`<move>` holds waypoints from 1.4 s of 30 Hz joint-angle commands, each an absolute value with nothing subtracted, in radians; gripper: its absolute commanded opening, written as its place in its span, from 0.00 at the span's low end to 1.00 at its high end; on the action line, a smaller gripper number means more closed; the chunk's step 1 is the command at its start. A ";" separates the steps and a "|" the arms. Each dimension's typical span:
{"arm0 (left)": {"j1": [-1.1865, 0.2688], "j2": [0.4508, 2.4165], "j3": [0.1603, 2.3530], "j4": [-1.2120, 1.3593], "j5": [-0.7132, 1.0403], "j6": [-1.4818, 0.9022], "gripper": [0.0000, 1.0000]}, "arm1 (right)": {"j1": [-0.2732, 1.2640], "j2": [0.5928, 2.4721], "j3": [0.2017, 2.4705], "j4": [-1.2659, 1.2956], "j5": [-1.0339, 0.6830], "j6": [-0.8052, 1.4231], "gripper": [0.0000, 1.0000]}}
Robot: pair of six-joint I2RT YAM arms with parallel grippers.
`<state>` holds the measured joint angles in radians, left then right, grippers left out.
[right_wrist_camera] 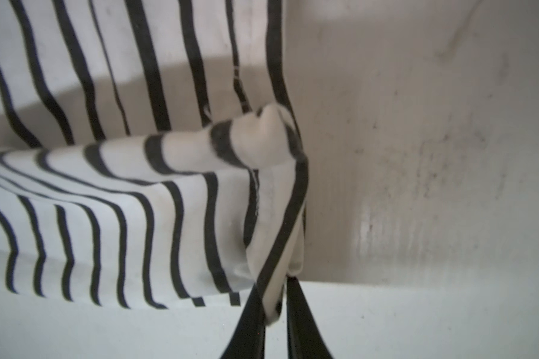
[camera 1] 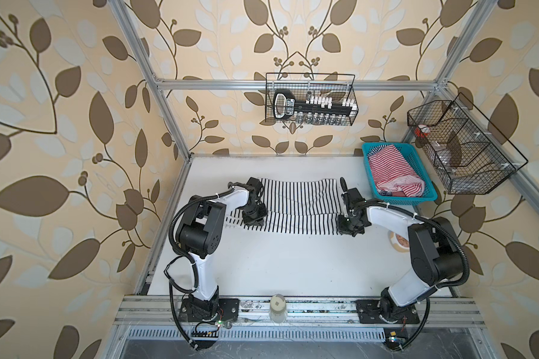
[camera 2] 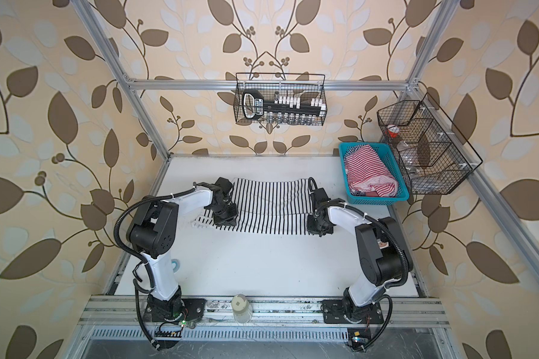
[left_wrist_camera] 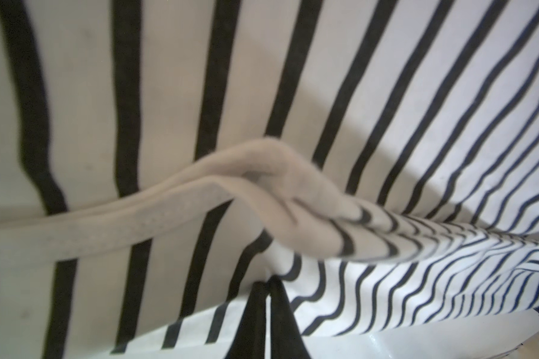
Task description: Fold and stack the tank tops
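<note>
The black-striped tank top (camera 1: pixel 296 205) (camera 2: pixel 271 205) lies across the middle of the white table, folded lengthwise with a near flap doubled over. My left gripper (camera 1: pixel 254 222) (camera 2: pixel 226 219) is at its left end, and in the left wrist view the gripper (left_wrist_camera: pixel 266 279) is shut on a fold of the striped cloth (left_wrist_camera: pixel 386 279). My right gripper (camera 1: pixel 349 228) (camera 2: pixel 319 230) is at the right end, and in the right wrist view it (right_wrist_camera: pixel 280 289) is shut on the black-bound edge (right_wrist_camera: pixel 293 217). The red-striped tank top (camera 1: pixel 392 171) (camera 2: pixel 371 171) lies crumpled in a basket.
A blue plastic basket (camera 1: pixel 367 164) stands at the back right of the table. Wire baskets hang on the back wall (camera 1: pixel 310 99) and the right frame (camera 1: pixel 461 146). A white cylinder (camera 1: pixel 277 306) stands on the front rail. A small round dish (camera 1: pixel 397 241) sits beside the right arm.
</note>
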<state>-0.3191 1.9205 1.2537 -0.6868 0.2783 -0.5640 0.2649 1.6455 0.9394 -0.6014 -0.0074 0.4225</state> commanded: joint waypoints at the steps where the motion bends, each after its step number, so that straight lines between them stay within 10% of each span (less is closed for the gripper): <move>1: -0.318 1.959 1.207 -0.701 0.227 -0.560 0.08 | 0.270 1.655 0.940 -0.628 0.032 0.420 0.11; 23: -0.287 1.988 1.155 -0.685 0.178 -0.550 0.00 | 0.234 1.598 0.948 -0.733 0.178 0.353 0.00; 42: -0.288 1.955 1.134 -0.666 0.243 -0.564 0.03 | 0.186 1.557 0.982 -0.784 0.227 0.324 0.18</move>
